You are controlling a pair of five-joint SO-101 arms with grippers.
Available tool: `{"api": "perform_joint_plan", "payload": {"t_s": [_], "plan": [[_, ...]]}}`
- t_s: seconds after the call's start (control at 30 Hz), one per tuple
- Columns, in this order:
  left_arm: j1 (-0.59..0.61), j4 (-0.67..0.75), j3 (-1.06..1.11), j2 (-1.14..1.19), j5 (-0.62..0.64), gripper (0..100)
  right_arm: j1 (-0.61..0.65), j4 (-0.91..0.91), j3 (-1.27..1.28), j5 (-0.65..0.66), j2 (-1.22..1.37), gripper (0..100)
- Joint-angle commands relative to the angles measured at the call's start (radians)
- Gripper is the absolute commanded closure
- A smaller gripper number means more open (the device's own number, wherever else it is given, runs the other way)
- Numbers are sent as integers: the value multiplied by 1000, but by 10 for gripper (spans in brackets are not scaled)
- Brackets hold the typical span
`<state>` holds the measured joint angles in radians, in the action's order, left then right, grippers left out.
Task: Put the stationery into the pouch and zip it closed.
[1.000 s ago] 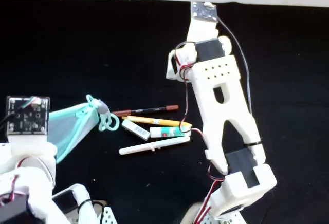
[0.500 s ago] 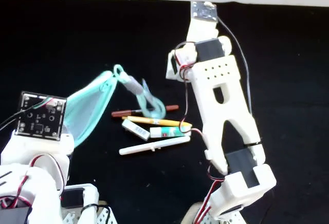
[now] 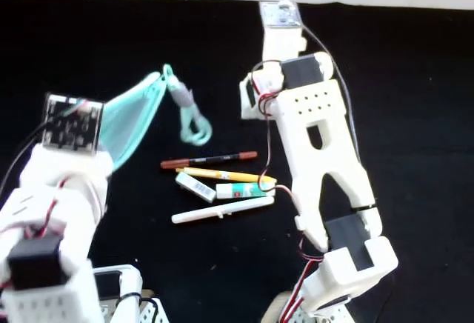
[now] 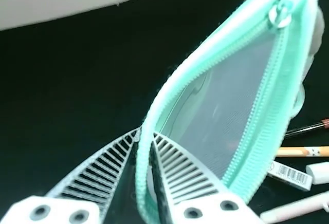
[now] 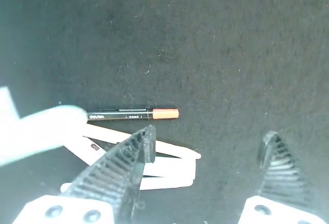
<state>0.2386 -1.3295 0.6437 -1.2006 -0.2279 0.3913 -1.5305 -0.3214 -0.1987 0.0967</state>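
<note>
Aloft, one pouch (image 3: pixel 132 119), mint-green mesh with its zipper open and a wrist loop (image 3: pixel 194 127) dangling, hangs off the black table (image 3: pixel 415 78). The left gripper (image 4: pixel 145 137) is clamped on its rim. Five stationery pieces lie clustered below it: brown-capped pen (image 3: pixel 209 160), yellow pencil (image 3: pixel 222 175), barcoded stick (image 3: pixel 195 187), green-labelled tube (image 3: pixel 241 190), white pen (image 3: pixel 222 210). The right gripper (image 5: pixel 205 136) hovers near them, spread and empty.

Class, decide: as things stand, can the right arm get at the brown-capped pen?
Probably yes. The right gripper, jaws open, has the brown-capped pen just ahead with nothing between, and its capped end lies on bare cloth. The pouch, held by the left gripper, is off to the side.
</note>
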Motion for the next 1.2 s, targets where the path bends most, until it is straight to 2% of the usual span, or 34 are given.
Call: {"api": "perform_joint_plan", "payload": {"t_s": [0.0, 0.17, 0.33, 0.57, 0.63, 0.77, 0.97, 1.03, 1.17], "plan": [[-15, 68, 30, -5, 9, 993, 7, 10, 45, 23, -47, 682], [-13, 75, 24, 62, -57, 993, 10, 12, 185, 144, -45, 682], [-10, 43, -147, 308, -52, 993, 10, 13, 255, 157, -47, 682], [-15, -416, -814, 691, -6, 993, 7, 13, 259, 157, -47, 682], [-7, -463, -921, 768, 14, 993, 7, 13, 260, 157, -47, 682], [16, -460, -961, 809, 44, 993, 7, 13, 260, 157, -47, 682], [22, -459, -895, 881, 40, 993, 10, 12, 260, 160, -47, 682], [21, -459, -877, 888, 32, 993, 12, 8, 263, 218, -47, 682], [24, -459, -874, 880, -137, 993, 12, 12, 300, 350, -53, 682]]}}
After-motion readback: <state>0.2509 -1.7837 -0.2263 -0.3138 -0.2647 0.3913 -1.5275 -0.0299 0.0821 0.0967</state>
